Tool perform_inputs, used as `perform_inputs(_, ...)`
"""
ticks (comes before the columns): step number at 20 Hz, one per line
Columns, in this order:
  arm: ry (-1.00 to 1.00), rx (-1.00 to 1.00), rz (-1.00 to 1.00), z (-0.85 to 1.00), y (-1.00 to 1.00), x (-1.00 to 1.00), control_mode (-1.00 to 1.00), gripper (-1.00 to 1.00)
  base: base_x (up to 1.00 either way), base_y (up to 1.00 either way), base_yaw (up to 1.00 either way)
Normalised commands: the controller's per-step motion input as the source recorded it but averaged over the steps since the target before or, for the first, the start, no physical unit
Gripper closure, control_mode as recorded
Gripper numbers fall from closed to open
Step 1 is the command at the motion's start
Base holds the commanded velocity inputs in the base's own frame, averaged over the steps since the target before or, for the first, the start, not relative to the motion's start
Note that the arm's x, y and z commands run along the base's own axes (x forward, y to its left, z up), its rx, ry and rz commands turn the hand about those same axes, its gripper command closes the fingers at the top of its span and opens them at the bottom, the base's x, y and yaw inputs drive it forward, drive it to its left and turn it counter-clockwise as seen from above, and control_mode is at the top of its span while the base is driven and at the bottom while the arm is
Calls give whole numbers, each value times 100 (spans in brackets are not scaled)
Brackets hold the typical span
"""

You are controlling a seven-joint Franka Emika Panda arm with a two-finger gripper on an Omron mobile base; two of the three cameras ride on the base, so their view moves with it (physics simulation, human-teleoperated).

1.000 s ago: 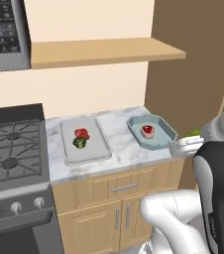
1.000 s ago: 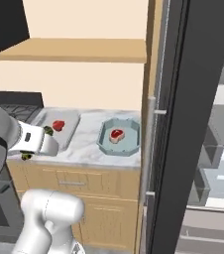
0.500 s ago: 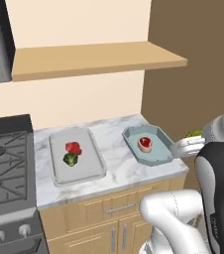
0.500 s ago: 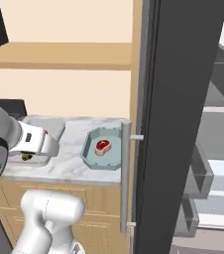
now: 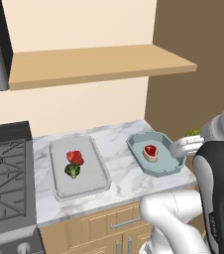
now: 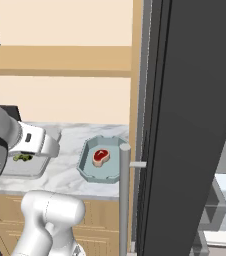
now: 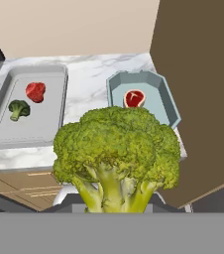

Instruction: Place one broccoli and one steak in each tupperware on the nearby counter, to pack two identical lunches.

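A broccoli head [image 7: 118,158] is being gripped by its stalk in the jaws above the bench [image 5: 119,171], near the teal tupperware [image 7: 164,101] holding one steak [image 7: 133,98], while the grey tupperware [image 7: 52,115] is carrying steak and broccoli.

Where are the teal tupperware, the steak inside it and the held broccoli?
teal tupperware [image 5: 175,164]: left base view, bare floor.
steak [image 5: 150,152]: left base view, its middle.
held broccoli [image 7: 118,144]: hand view, its crown.
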Motion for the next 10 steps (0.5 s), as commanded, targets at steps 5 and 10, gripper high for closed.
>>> perform_inputs(5,2,0,-9,-20,-2,7,-100,100,0,0,0)
perform_inputs(10,3,0,-14,-33,0,46,-100,100,0,0,0)
